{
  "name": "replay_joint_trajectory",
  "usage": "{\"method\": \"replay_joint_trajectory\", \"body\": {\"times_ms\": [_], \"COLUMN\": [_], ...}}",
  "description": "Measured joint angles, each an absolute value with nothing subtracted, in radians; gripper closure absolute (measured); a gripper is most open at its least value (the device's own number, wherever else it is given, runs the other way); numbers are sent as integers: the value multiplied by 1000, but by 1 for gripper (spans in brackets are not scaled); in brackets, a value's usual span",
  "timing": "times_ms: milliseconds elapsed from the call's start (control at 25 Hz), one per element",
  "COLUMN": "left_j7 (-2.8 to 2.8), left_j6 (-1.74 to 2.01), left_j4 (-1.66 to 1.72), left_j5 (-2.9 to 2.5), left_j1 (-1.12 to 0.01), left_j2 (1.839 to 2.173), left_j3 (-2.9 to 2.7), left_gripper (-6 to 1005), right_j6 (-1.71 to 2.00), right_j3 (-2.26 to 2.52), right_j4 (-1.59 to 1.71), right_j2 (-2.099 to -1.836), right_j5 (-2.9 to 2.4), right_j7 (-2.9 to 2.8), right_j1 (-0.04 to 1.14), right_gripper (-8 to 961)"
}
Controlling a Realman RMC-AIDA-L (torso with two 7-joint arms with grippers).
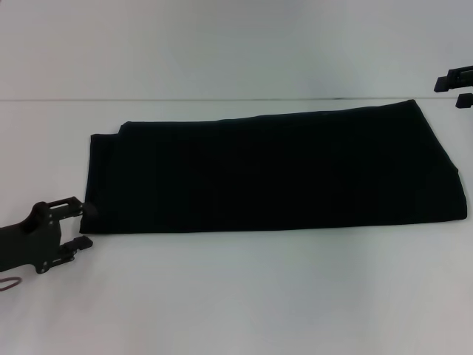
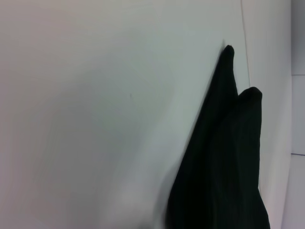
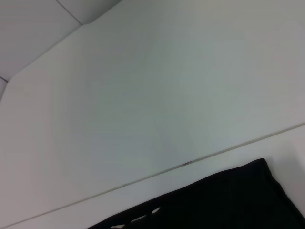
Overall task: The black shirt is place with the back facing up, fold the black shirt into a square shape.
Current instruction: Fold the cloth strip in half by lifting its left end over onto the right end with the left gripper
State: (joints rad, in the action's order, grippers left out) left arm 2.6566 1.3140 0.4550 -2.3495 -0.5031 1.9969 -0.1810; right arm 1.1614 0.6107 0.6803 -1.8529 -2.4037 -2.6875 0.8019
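White table (image 1: 236,296) runs wide and bare around the black shirt (image 1: 273,174), which lies mid-table folded into a long flat band. Left gripper (image 1: 83,225) sits low at the band's near left corner, fingers spread apart, upper tip touching the hem, nothing held. Right gripper (image 1: 458,89) shows only at the far right edge, off the cloth; fingers held apart. Left wrist view shows two layered corner tips; right wrist view shows pale marks near the hem.
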Motion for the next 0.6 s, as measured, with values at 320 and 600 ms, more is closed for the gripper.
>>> {"method": "replay_joint_trajectory", "body": {"times_ms": [320,600], "left_j7": [2652,2652], "left_j6": [1272,1268], "left_j4": [436,435], "left_j5": [-2340,-2338], "left_j1": [-517,-523], "left_j2": [1997,1997], "left_j3": [-180,-184], "left_gripper": [348,348], "right_j6": [1159,1157], "right_j3": [610,609], "right_j4": [678,678], "right_j2": [-1854,-1855], "right_j5": [-2404,-2404], "right_j7": [-2688,-2687], "right_j1": [802,802], "right_gripper": [361,360]}}
